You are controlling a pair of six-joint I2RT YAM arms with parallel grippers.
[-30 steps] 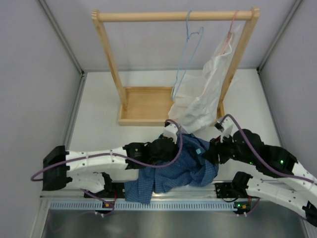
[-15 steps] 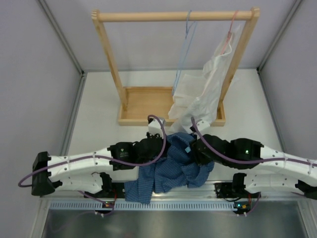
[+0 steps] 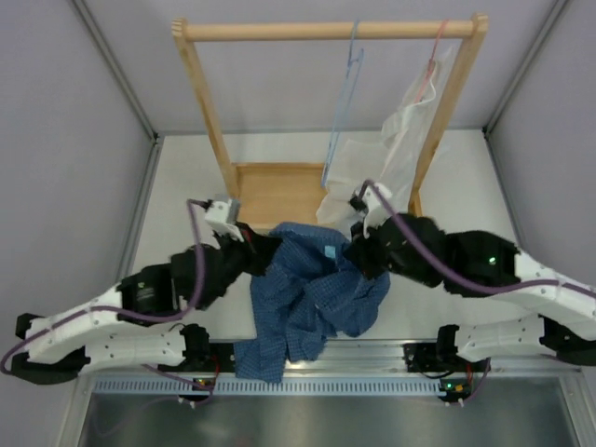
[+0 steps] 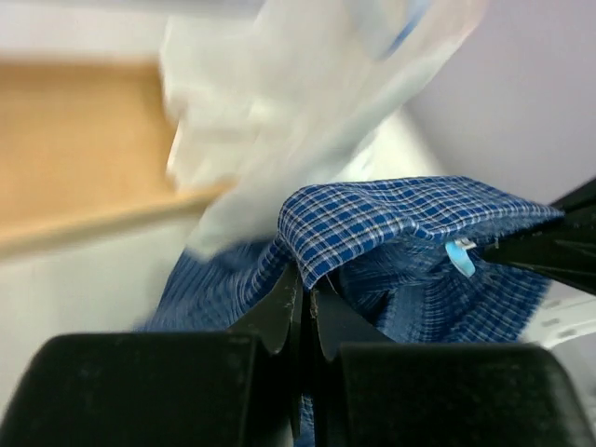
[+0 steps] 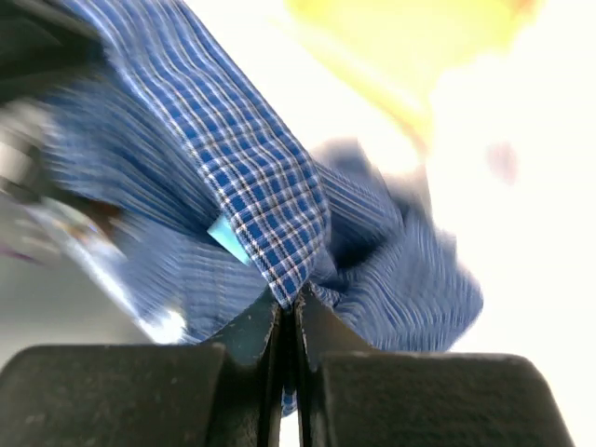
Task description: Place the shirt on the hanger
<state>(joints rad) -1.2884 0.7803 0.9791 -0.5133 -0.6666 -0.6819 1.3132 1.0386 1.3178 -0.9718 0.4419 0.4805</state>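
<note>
the white shirt (image 3: pixel 372 177) fills the right half of the wooden rack (image 3: pixel 207 112), hanging just beside the light blue hanger (image 3: pixel 342 112). between that hanger and the rack's left post my way is open above the tray base (image 3: pixel 270 191).

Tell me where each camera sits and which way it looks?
Top external: above and behind the left arm and right arm, looking down at the table, wooden rack, hanger and shirt; both arms show.
Left wrist: on the left arm, facing the white shirt and tray past its own left gripper, shut on the shirt.
Right wrist: on the right arm, looking past its own right gripper, shut on the shirt's edge.
Shared: both wrist views show the shirt's light blue tag.
</note>
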